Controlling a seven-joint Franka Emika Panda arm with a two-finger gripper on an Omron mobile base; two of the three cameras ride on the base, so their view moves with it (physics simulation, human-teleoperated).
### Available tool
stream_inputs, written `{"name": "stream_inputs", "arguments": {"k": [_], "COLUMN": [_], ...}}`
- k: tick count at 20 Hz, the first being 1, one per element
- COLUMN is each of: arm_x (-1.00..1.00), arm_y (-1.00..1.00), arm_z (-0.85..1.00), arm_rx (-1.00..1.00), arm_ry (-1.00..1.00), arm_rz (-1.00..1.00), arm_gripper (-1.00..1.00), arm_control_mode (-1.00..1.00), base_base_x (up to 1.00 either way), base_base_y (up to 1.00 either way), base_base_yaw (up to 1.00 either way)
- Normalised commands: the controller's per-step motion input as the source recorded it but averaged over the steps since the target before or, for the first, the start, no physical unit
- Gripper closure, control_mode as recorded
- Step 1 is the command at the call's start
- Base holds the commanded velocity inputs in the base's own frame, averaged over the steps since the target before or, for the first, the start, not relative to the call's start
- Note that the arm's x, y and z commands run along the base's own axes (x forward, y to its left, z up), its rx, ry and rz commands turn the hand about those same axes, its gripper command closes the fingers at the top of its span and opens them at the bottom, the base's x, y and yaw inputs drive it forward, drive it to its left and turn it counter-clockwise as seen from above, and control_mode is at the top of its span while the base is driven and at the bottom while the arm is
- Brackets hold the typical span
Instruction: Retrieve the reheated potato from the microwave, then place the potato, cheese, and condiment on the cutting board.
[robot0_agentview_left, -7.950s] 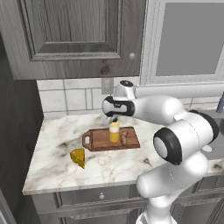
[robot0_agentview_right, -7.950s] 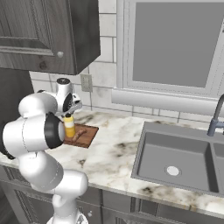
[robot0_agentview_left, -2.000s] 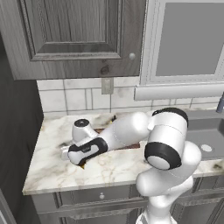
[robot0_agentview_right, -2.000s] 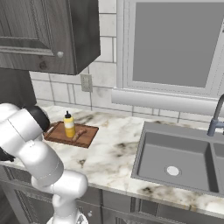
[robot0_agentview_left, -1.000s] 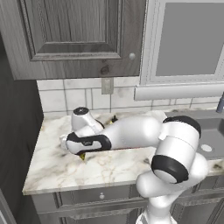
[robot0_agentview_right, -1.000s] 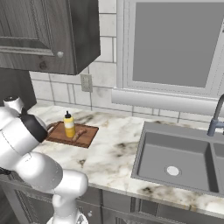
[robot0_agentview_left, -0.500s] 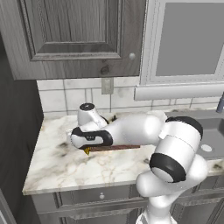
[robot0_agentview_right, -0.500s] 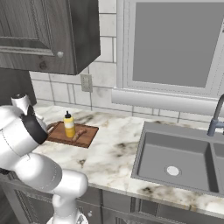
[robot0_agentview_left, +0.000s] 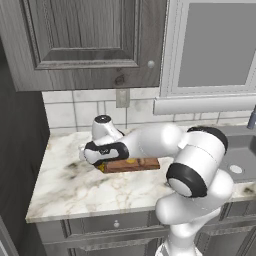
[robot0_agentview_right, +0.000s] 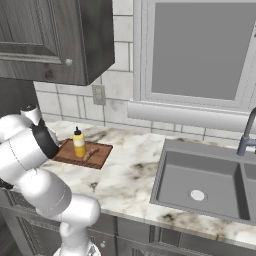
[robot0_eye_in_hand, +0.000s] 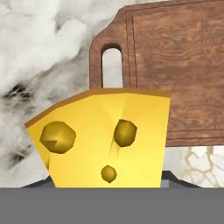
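The yellow cheese (robot0_eye_in_hand: 105, 140) wedge, with dimples on its face, hangs close before the hand camera, and my gripper (robot0_agentview_left: 101, 164) is shut on it just above the counter. Beyond it lies the reddish-brown cutting board (robot0_eye_in_hand: 175, 65), its handle hole nearest the cheese. In the right base view the cutting board (robot0_agentview_right: 100, 152) carries the upright yellow condiment (robot0_agentview_right: 79, 142) bottle, with the tan potato (robot0_agentview_right: 90, 155) lying next to it. In the left base view my arm stretches left over the cutting board (robot0_agentview_left: 145, 164) and hides most of it. The microwave is out of view.
Marble counter (robot0_agentview_left: 75, 185) runs from the dark wall at the left to the steel sink (robot0_agentview_right: 200, 185) with its faucet (robot0_agentview_right: 247, 132) at the right. A grey wall cabinet (robot0_agentview_left: 85, 40) hangs above the board. An outlet (robot0_agentview_right: 98, 94) sits on the tiled backsplash.
My hand has lifted the cheese off the counter and carried it right, toward the board's handle end. The bottle and potato have stayed put.
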Motion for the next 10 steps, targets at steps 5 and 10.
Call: {"name": "stream_inputs", "arguments": {"k": [5,10], "arm_x": [0.2,0.22], "arm_y": [0.0,-0.04], "arm_z": [-0.06,-0.11], "arm_rx": [0.0,0.0], "arm_ry": [-0.01,0.0], "arm_rz": [0.0,0.0], "arm_gripper": [1.0,1.0], "arm_control_mode": [-1.0,-1.0], "base_base_x": [0.0,0.0], "base_base_y": [0.0,0.0], "base_base_yaw": [0.0,0.0]}}
